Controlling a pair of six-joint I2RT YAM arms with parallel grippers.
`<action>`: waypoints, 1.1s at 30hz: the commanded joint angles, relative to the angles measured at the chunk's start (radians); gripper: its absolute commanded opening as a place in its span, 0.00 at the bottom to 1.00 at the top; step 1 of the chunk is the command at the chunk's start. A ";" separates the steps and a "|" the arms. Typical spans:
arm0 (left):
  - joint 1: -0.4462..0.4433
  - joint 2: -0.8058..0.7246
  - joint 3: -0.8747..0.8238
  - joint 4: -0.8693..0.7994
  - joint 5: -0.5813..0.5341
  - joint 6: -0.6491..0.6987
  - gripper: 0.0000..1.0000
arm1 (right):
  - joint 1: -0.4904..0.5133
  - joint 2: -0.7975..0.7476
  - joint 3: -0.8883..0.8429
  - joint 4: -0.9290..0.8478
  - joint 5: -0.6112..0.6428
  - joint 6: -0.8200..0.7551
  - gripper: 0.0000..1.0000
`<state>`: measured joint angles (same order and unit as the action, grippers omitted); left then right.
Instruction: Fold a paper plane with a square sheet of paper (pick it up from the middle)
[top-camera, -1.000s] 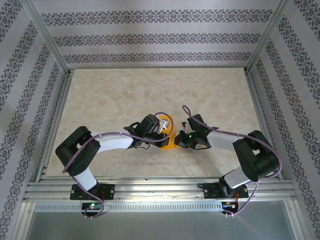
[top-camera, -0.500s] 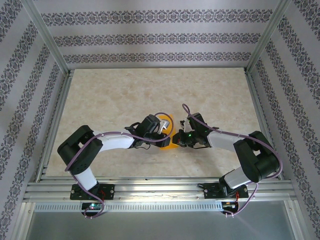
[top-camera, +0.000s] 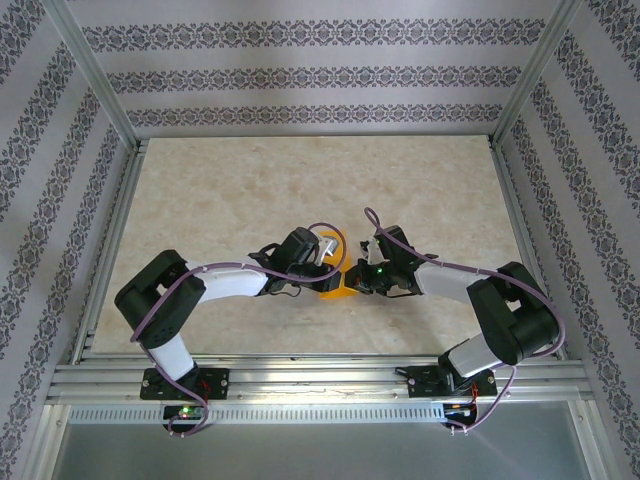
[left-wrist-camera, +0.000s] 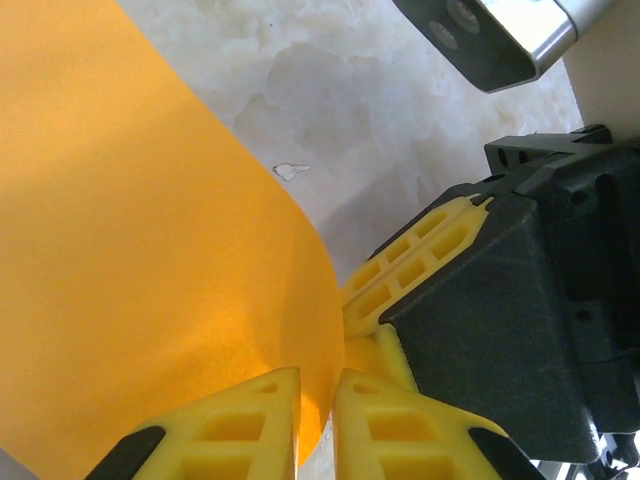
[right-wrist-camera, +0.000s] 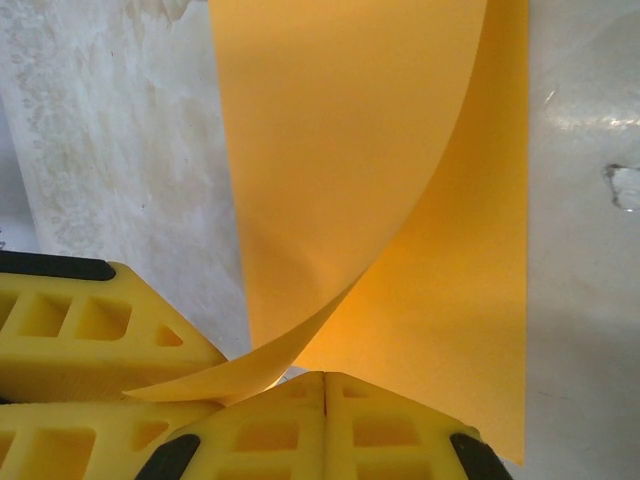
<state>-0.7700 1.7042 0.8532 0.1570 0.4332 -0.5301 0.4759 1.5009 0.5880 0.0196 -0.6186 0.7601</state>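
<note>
The square sheet of paper (top-camera: 338, 291) lies at the table's middle between both grippers, orange-yellow, partly folded over. In the left wrist view the sheet (left-wrist-camera: 130, 250) curves up from the table, and its bent edge runs between the fingers of my left gripper (left-wrist-camera: 317, 400), which stand a narrow slit apart on it. In the right wrist view one layer of the sheet (right-wrist-camera: 350, 150) curls up over a flat layer. My right gripper (right-wrist-camera: 325, 385) is shut, fingers pressed together at the sheet's near edge. The two grippers (top-camera: 333, 272) (top-camera: 351, 279) almost touch.
A beige marbled table (top-camera: 220, 190) sits inside an aluminium frame with patterned walls around it. The right gripper's fingers (left-wrist-camera: 410, 270) and black body crowd the left wrist view. The left gripper's fingers (right-wrist-camera: 90, 330) sit just left of my right fingertips.
The right gripper has barely moved. Less of the sheet's upper part shows above the grippers. The left jaws have eased apart slightly.
</note>
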 joint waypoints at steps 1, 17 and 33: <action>0.015 0.014 0.009 0.041 0.012 -0.002 0.12 | 0.003 0.008 -0.001 0.007 -0.014 0.006 0.04; 0.028 0.017 0.018 0.015 0.011 0.015 0.03 | 0.010 0.050 0.042 -0.140 0.163 -0.062 0.03; 0.092 0.063 0.041 -0.013 0.040 0.054 0.01 | 0.022 0.104 0.156 -0.409 0.269 -0.237 0.02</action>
<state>-0.6930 1.7527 0.8619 0.1577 0.4606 -0.5163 0.4938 1.5806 0.7380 -0.3145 -0.3843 0.5598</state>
